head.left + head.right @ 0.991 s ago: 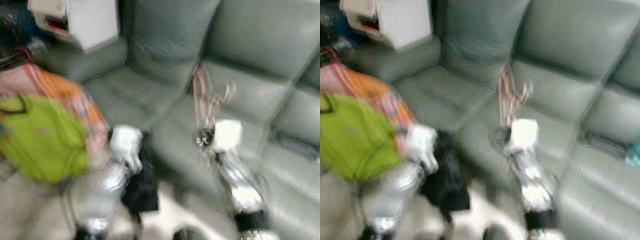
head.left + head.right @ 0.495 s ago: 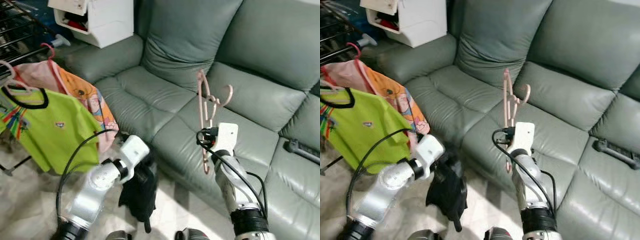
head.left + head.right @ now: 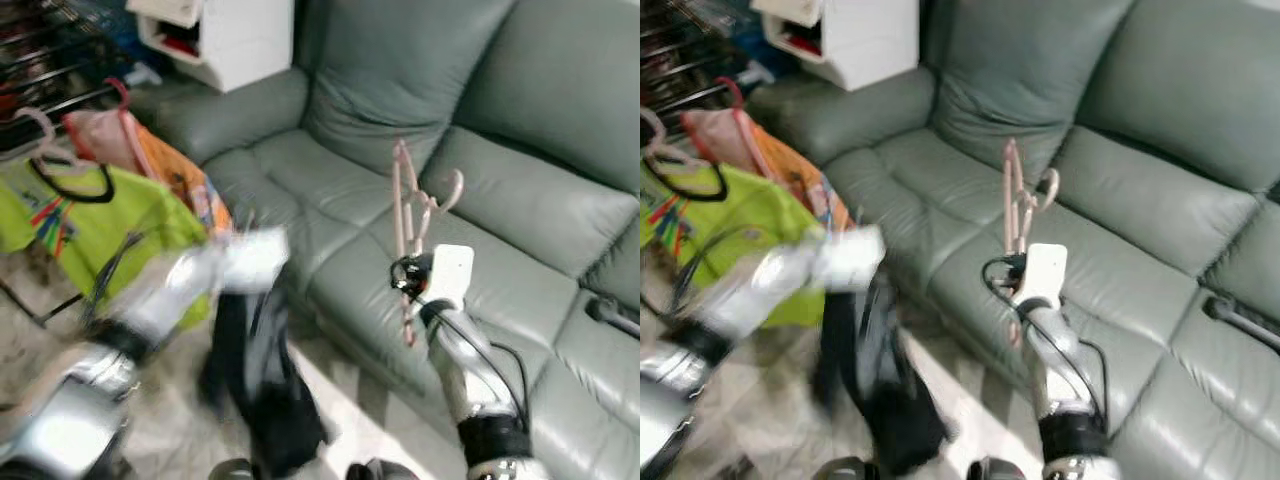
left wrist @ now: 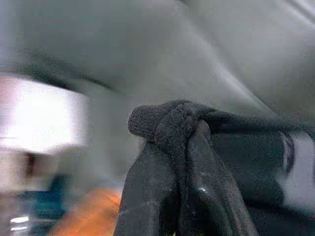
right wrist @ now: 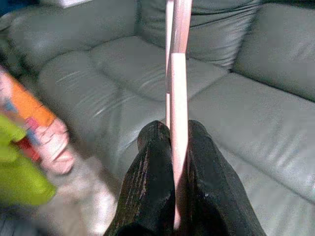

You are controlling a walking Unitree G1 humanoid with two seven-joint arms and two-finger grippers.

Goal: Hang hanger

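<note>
A pink hanger (image 3: 404, 205) stands upright in front of the grey sofa (image 3: 300, 175), and my right gripper (image 3: 406, 274) is shut on its lower part. In the right wrist view the hanger (image 5: 177, 73) runs straight up between my two black fingers (image 5: 150, 162). To the left of it, motion-blurred, my left gripper (image 3: 256, 262) is raised and shut on a black garment (image 3: 258, 385) that hangs down toward the floor. The left wrist view shows a fold of the black garment (image 4: 170, 120) pinched between the fingers.
A green T-shirt (image 3: 85, 225) and an orange-pink garment (image 3: 150, 165) hang on hangers from a dark rack (image 3: 55, 45) at the left. A white cabinet (image 3: 235, 35) stands behind the sofa arm. A black object (image 3: 615, 312) lies on the sofa's right seat.
My left arm has turned with the black garment, staying at about the same height, and it is now blurred. The right gripper still holds the hanger upright in about the same place.
</note>
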